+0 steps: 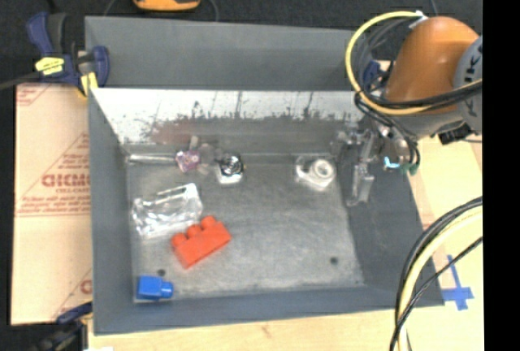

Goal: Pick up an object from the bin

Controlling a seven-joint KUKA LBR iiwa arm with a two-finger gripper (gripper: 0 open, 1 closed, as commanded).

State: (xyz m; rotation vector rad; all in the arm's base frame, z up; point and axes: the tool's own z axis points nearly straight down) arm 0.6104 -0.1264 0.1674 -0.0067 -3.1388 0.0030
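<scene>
Six small bits in the bin [244, 57]. Your gripper [361, 177] hangs by the right wall, just beside the white ring [315, 172], and I can't tell if it's open or closed. I'd shift left, centre over the ring, then drop straight. The wall's tight on the right, with loads of bare floor toward the red brick [201, 241].

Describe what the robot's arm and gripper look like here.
A rounded orange cover sits on the wrist, ringed by looping yellow and black cables. The gripper is slim grey metal, with a small teal part beside it.
</scene>
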